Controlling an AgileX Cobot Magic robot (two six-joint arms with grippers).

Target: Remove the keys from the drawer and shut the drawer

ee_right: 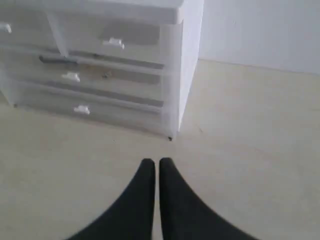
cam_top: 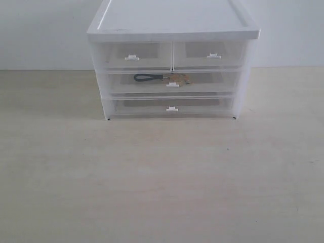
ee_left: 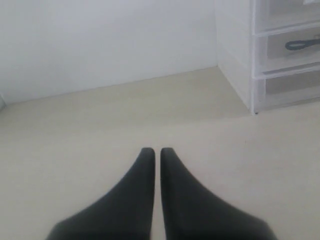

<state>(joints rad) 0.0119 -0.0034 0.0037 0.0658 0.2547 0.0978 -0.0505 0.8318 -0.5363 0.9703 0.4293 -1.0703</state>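
Observation:
The white drawer unit (cam_top: 172,25) stands at the back of the table. Its upper full-width drawer (cam_top: 212,81) is shut, with a small white tab handle (cam_top: 172,84). Through its translucent front I see the keys (cam_top: 162,77): a black braided loop on the left, gold rings on the right. The loop also shows in the left wrist view as the keys (ee_left: 300,45). Neither gripper appears in the exterior view. My left gripper (ee_left: 157,151) is shut and empty above bare table, left of the unit. My right gripper (ee_right: 156,162) is shut and empty, in front of the unit's right corner.
Two half-width drawers (cam_top: 134,54) sit above the keys' drawer and a like full-width drawer (cam_top: 172,106) sits below it, all shut. A white wall (cam_top: 40,30) backs the pale wooden table (cam_top: 162,177).

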